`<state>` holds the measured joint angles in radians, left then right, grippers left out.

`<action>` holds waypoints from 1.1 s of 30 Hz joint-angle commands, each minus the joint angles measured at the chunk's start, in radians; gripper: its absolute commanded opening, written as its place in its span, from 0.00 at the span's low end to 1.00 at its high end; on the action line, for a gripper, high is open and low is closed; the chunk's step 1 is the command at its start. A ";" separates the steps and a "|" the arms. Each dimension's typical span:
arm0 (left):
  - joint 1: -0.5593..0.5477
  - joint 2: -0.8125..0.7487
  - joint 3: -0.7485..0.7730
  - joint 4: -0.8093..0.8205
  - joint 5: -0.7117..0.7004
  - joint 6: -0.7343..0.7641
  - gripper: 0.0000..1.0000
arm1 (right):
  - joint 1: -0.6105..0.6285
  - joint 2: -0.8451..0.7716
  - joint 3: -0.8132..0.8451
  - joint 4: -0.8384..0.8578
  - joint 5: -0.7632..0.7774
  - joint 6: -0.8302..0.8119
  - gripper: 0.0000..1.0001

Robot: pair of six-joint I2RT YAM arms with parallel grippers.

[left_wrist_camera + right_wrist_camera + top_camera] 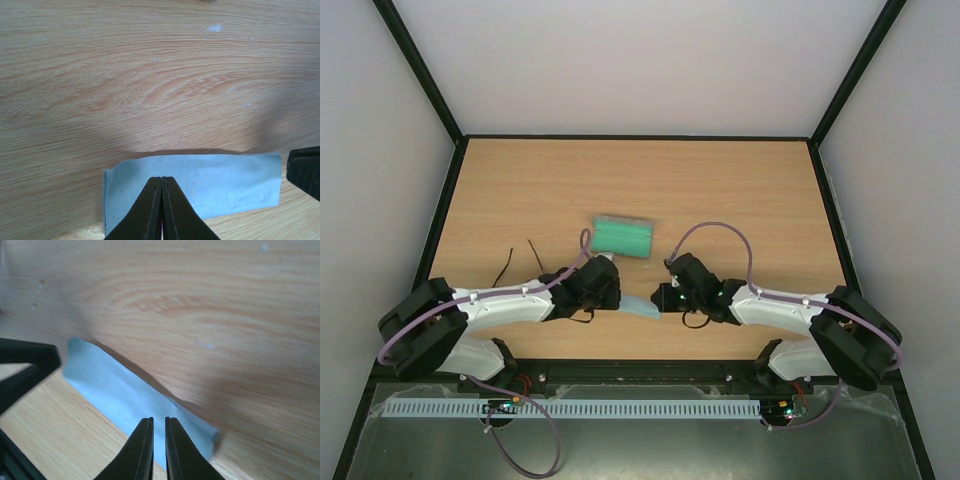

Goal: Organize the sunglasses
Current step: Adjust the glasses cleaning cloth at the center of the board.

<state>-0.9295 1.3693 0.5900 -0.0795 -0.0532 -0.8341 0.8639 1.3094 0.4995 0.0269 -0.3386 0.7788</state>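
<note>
**A:** Top view. Where are the sunglasses (535, 253)?

**B:** On the left part of the table (720, 190), well apart from the case (623, 236) with the green lining. Only two thin black strokes show, just beyond the left arm (510, 305). They look like the temple arms. No lenses can be made out from here.

**A:** Left wrist view. What is the left gripper (162, 178) doing?

**B:** It is clenched, the two fingers pressed flat together with only a hairline between them. The tip lies over the light blue cloth (225, 175). Whether it touches or pins the cloth cannot be told, and part of the cloth's near edge is hidden behind the fingers. The dark block at the right margin is the other gripper, cut off by the frame.

**A:** Right wrist view. And the right gripper (159, 419)?

**B:** It is all but closed, with a narrow slit left between the fingers. It too is over the cloth, and nothing is seen clamped in it. The black shape at the left edge is the left gripper, blurred and cropped.

**A:** How much of the cloth shows from above?

**B:** Only a pale sliver between the two grippers, nearer than the case. The rest is covered.
</note>
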 commanded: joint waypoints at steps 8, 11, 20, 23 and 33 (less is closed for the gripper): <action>0.008 0.026 -0.068 0.039 0.003 -0.025 0.03 | -0.002 0.070 -0.090 0.041 0.035 0.028 0.08; 0.007 0.039 -0.090 0.061 0.011 -0.032 0.02 | -0.002 0.075 -0.090 0.038 0.034 0.029 0.08; 0.008 -0.021 -0.130 0.035 0.005 -0.048 0.02 | -0.004 -0.057 -0.033 -0.101 0.074 0.015 0.09; 0.006 -0.074 -0.128 -0.006 0.003 -0.052 0.02 | -0.005 -0.090 0.011 -0.164 0.106 -0.007 0.14; 0.013 -0.298 -0.049 -0.249 -0.073 -0.050 0.16 | -0.039 0.038 0.249 -0.294 0.189 -0.118 0.26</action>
<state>-0.9260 1.1221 0.4942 -0.1963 -0.0765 -0.8871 0.8391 1.2926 0.6773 -0.1867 -0.2073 0.7193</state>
